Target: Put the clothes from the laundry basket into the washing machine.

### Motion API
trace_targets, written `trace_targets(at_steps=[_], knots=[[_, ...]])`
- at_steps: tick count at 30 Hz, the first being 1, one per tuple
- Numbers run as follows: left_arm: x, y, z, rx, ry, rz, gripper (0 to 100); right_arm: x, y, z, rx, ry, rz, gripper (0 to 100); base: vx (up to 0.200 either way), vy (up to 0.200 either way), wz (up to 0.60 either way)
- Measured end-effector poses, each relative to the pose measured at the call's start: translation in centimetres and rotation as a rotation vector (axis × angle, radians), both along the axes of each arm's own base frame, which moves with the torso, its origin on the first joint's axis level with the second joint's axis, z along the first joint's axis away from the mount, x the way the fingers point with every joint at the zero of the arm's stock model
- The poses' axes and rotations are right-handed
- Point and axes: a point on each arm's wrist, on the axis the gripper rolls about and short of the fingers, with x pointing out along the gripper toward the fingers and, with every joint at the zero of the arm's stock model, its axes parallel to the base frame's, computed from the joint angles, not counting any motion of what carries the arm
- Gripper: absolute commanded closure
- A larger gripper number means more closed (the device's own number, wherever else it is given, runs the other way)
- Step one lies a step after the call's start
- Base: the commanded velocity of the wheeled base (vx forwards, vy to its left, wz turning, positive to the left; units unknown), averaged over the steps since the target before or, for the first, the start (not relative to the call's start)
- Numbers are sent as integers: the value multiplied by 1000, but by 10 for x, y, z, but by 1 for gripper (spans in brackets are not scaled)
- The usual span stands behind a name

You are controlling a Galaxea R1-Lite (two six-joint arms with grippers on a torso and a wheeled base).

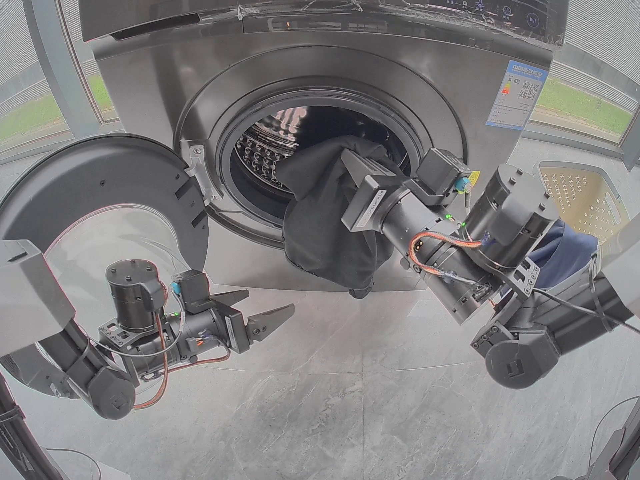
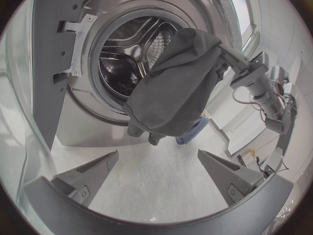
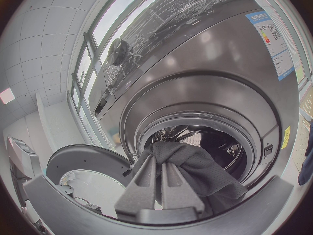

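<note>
A dark grey garment (image 1: 327, 221) hangs from my right gripper (image 1: 347, 158), which is shut on it at the mouth of the washing machine drum (image 1: 280, 145). The cloth (image 2: 176, 92) drapes down over the lower door rim, its top at the opening. In the right wrist view the two fingers (image 3: 143, 186) pinch the garment (image 3: 199, 170) just in front of the drum (image 3: 208, 141). My left gripper (image 1: 257, 311) is open low on the left, in front of the open door, with nothing between its fingers (image 2: 97, 167). The laundry basket (image 1: 587, 198) stands at the right with blue clothing (image 1: 567, 251) in it.
The round machine door (image 1: 100, 195) is swung open to the left, close behind my left arm. Grey tiled floor (image 1: 360, 381) lies in front of the machine. Windows run behind the machine on both sides.
</note>
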Motion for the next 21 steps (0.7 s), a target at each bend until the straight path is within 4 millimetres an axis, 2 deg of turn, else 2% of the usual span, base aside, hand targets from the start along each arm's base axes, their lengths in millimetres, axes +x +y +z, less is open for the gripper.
trace_targets(at_steps=[21], knots=[[66,-41,-23,-69,-57,10,0,-5,-1,2,0,-2,11,100,0,0,0]])
